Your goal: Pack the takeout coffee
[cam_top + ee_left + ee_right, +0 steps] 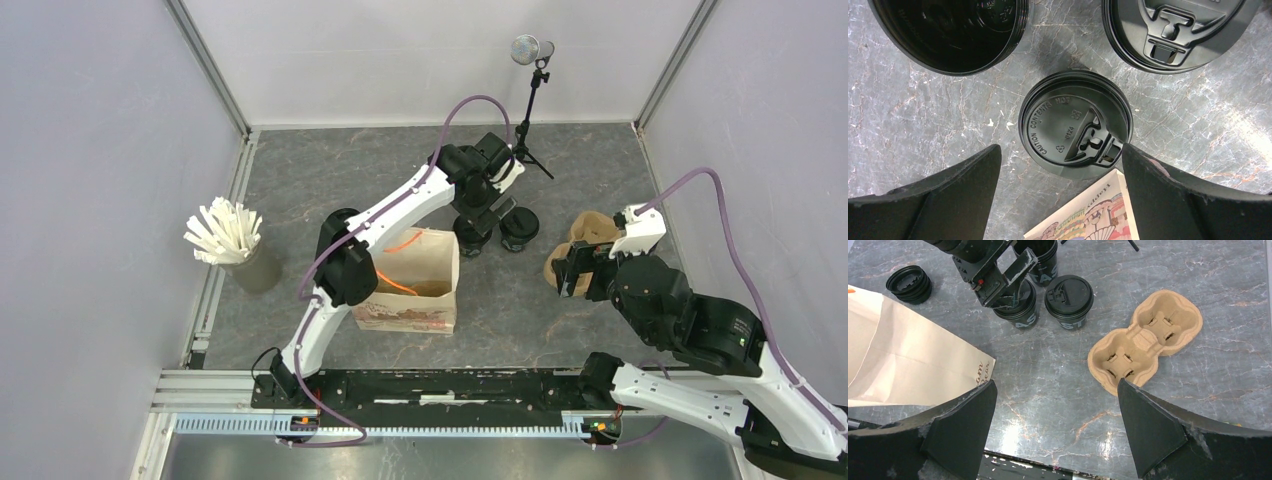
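Counting three black takeout cups on the table (330,170): the first cup (1075,130), lidded, stands upright right under my left gripper (1060,152). The second cup (1069,297), also lidded, sits just beside it, and the third cup (1044,252) is behind them, its top open, without a lid. One stack of lids (909,284), one pulp carrier (1145,340) with two wells, one paper bag (405,310). My left arm reaches out past the bag, pointing down, jaws spread wide either side of the first cup, gripping nothing. My right gripper (1056,384) hovers near the carrier, wide open, empty.
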Motion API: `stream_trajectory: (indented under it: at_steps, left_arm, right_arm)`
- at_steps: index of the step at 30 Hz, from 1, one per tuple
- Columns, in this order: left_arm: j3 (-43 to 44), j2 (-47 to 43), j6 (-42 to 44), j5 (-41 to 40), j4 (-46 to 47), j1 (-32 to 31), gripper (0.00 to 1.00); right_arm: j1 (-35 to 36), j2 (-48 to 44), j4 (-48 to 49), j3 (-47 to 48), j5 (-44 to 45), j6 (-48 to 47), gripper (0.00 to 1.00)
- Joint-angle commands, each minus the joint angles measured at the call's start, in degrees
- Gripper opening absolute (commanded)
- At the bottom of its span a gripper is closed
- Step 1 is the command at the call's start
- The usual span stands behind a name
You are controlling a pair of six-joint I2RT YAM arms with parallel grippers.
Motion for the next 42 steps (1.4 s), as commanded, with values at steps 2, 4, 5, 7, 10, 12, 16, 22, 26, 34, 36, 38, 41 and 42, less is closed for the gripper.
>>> stream_trajectory:
  at_steps: [2, 4, 5, 7, 10, 12, 16, 22, 26, 34, 36, 38, 41, 42]
  left_arm:
    - [2.58, 2.22, 3.23, 1.93, 0.31, 0.57, 0.96]
    - [2.92, 2.66, 3.23, 1.82, 0.49, 0.57, 0.96]
    - [3.11, 2.86, 3.08, 1.75, 0.50, 0.57, 0.96]
    - [3.21, 3.14, 3.26, 2.00, 0.71, 0.63, 0.96]
    - [3.52, 3.62, 3.30, 3.02, 1.02, 0.66, 0.96]
    - [3.82, 3.94, 3.28, 3.31, 0.99, 0.61, 0.96]
    - [4.28, 2.19, 2.37, 2.31, 0.62, 0.44, 0.95]
    - [5.50, -1.49, -1.05, 4.85, -0.31, -0.26, 0.94]
    - [5.24, -0.73, -1.10, 4.90, -2.52, -1.09, 0.95]
    - [3.57, 0.04, -0.54, 1.30, -3.98, -1.70, 0.96]
    - [3.52, 0.19, -0.27, -0.69, -3.85, -1.65, 0.96]
    - [3.65, 0.86, 0.72, -0.69, -3.61, -1.63, 0.96]
    - [3.83, 1.94, 1.32, 0.10, -3.36, -1.63, 0.97]
    - [3.83, 2.19, 1.51, 0.36, -3.29, -1.63, 0.97]
  right_arm:
    - [-0.14, -0.60, -0.81, 2.43, 1.78, 0.15, 0.98]
    - [-0.17, -0.88, -1.01, 2.30, 1.77, 0.32, 0.97]
    - [-0.12, -0.97, -1.05, 2.27, 1.84, 0.43, 0.97]
    - [-0.10, -1.05, -1.13, 2.15, 1.80, 0.61, 0.97]
    - [-0.11, -1.15, -1.10, 1.93, 1.59, 0.79, 0.97]
    - [-0.10, -1.14, -1.09, 2.00, 1.53, 0.73, 0.97]
    - [-0.16, -1.13, -1.33, 2.09, 1.73, 0.47, 0.97]
    - [-0.13, -1.23, -0.21, 1.04, 1.29, 0.53, 0.97]
    - [-0.15, -0.94, 0.70, 0.89, 1.04, -0.23, 0.97]
    - [-0.15, -1.07, 1.62, -0.60, 0.18, 0.17, 0.97]
    - [-0.23, -0.86, 2.00, -0.66, -0.08, -0.03, 0.97]
    - [-0.18, -0.44, 2.24, -0.24, -0.19, -0.50, 0.98]
    - [-0.09, 0.03, 2.15, 0.64, -0.18, -1.02, 0.97]
    - [-0.12, 0.07, 2.08, 0.90, -0.19, -1.02, 0.97]
